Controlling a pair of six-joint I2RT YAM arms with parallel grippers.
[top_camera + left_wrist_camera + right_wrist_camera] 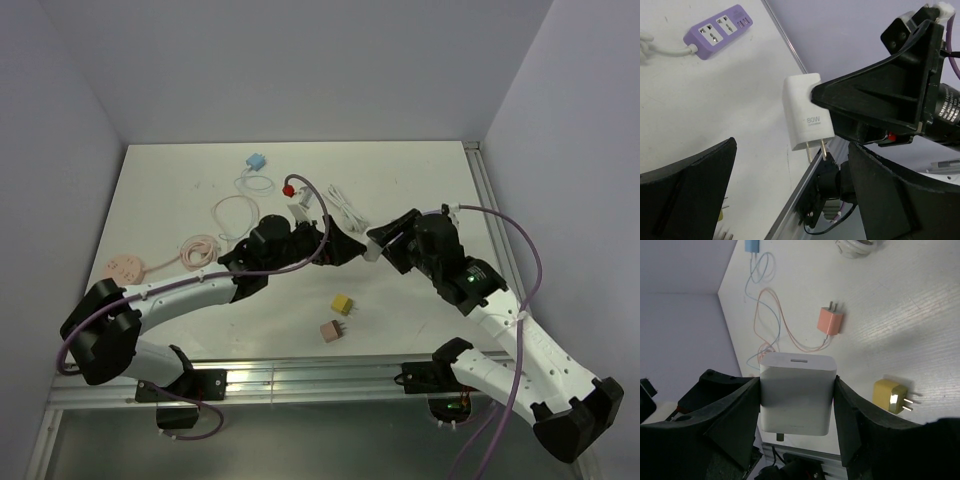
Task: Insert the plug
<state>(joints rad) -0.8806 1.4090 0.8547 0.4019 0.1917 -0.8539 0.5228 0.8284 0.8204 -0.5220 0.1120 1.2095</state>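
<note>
The plug (796, 400) is a white block charger with two metal prongs, and my right gripper (796, 382) is shut on its two sides. It hangs above the table, prongs angled down. In the left wrist view the plug (807, 112) shows in the right gripper's black fingers (875, 95), just beyond my left gripper (790, 167), which stands wide open with nothing in it. A purple power strip (720, 31) lies on the table further off. From above, the left gripper (340, 246) and right gripper (383, 240) nearly meet at mid-table.
Loose chargers lie on the table: yellow (342, 303), pink (331, 331) and blue (258, 160) with its cable. A coiled pink cable sits at the left, a bundled white one near the middle. A metal rail (300, 375) runs along the near edge. Grey walls enclose the table.
</note>
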